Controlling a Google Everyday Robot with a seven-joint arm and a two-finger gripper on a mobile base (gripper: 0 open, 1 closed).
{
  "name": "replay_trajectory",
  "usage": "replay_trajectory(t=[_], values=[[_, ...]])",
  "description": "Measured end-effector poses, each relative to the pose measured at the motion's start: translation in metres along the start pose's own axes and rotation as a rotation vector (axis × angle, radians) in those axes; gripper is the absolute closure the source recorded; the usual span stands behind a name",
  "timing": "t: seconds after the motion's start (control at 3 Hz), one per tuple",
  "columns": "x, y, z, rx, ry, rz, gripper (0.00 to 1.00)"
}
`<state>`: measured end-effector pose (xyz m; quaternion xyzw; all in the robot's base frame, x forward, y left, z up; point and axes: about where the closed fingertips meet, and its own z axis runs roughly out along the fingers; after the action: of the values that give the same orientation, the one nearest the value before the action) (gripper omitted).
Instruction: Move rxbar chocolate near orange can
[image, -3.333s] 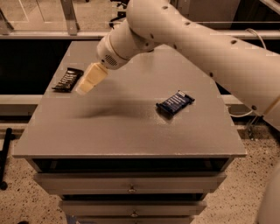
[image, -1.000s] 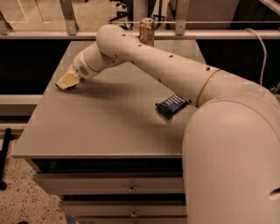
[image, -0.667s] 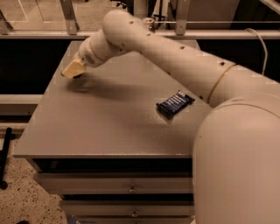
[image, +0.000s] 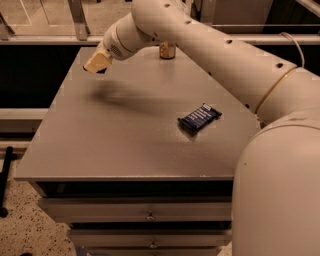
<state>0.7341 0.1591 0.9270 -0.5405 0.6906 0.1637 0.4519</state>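
My gripper (image: 97, 63) hangs above the far left part of the grey table (image: 125, 140), its tan fingers (image: 95, 61) closed together. A small dark sliver under the fingertips is the rxbar chocolate (image: 103, 70); most of it is hidden by the fingers. The bar no longer lies on the table, and only a shadow lies below the gripper. The orange can (image: 167, 50) stands upright at the table's far edge, to the right of the gripper. Its top is hidden behind my arm.
A dark blue-wrapped bar (image: 199, 118) lies right of the table's middle. My large white arm (image: 225, 65) reaches over the right and far side of the table. Drawers (image: 150, 215) sit under the tabletop. A railing runs behind the table.
The gripper was down on the black bar at the far left corner. It has since risen and moved right toward the can, and the bar has left the table with it.
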Motion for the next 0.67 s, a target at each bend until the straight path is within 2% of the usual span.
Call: replay_trajectory(t=[0.33, 0.67], values=[[0.011, 0.000, 0.000, 0.000, 0.037, 0.006, 1.00], [0.089, -0.065, -0.040, 0.169, 0.177, 0.088, 1.00]])
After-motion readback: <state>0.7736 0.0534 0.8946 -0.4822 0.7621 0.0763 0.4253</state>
